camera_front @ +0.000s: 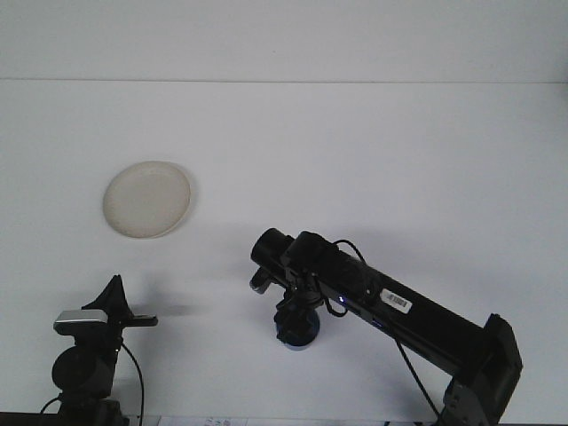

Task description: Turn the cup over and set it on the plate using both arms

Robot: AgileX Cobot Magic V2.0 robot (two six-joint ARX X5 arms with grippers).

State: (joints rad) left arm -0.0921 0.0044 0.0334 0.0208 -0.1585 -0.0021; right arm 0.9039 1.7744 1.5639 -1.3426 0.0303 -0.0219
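A cream plate [146, 198] lies flat on the white table at the left. My right arm reaches in from the bottom right to the table's middle front. Its gripper [297, 316] points down and is shut on a blue cup [300, 335], of which only the lower part shows beneath the black fingers. The cup touches the table, but I cannot tell which way up it is. My left gripper [118, 304] rests at the bottom left, below the plate and far from the cup.
The white table [399, 160] runs back to a white wall. The right arm's forearm [417, 315] and its base [484, 382] fill the bottom right corner. The left arm's base [84, 373] stands at the bottom left edge.
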